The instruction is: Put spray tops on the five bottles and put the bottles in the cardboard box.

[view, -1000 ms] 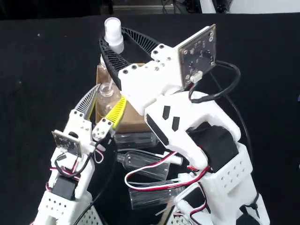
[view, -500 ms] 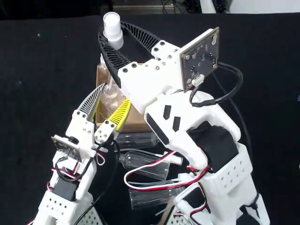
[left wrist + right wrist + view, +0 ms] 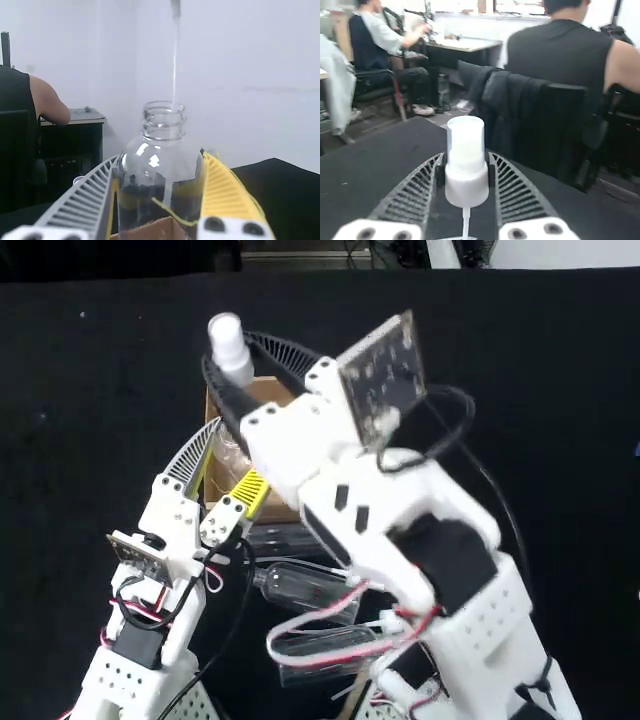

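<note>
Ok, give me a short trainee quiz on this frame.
1. True or false: the right hand grips a spray top.
2. The bottle in the left hand is: A capped, B open-necked and upright, C lying flat.
3. Fill in: the held bottle sits above the ___.
Key: 1 true; 2 B; 3 cardboard box.

Clear, glossy bottle (image 3: 161, 162), probably plastic; matt white plastic spray top (image 3: 465, 165); dull brown cardboard box (image 3: 156, 231).
</note>
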